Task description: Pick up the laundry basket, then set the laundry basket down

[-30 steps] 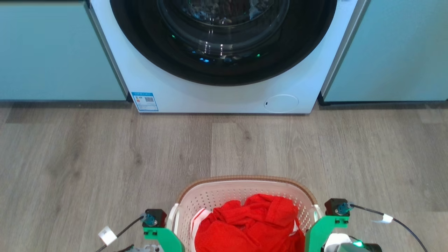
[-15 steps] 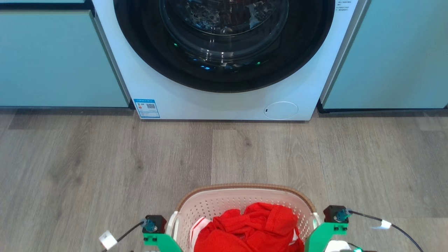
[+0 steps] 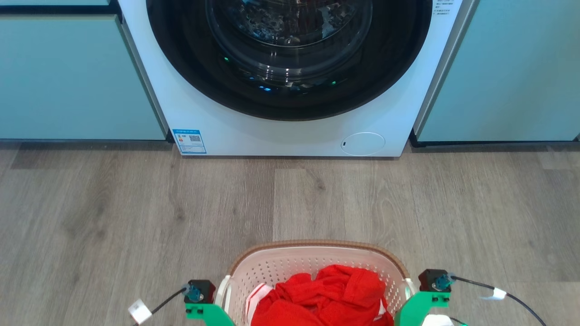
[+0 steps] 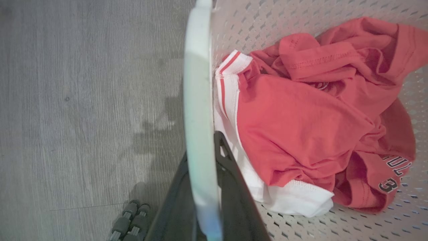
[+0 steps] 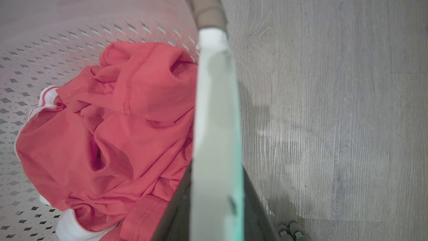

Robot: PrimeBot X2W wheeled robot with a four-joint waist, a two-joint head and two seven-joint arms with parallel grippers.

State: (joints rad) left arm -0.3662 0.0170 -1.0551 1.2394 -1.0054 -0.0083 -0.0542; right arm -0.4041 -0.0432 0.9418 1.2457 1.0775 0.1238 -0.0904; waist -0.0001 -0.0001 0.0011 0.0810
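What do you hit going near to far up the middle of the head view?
red clothes → far rim of the laundry basket → wood floor → washing machine white front panel → its round dark door

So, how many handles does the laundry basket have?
2. One white handle on the laundry basket, left side, in the left gripper; the other handle, right side, in the right gripper.

Grey wood-plank floor [image 3: 136, 217], white front-loading washing machine [image 3: 290, 131] between pale teal cabinets [image 3: 68, 77]
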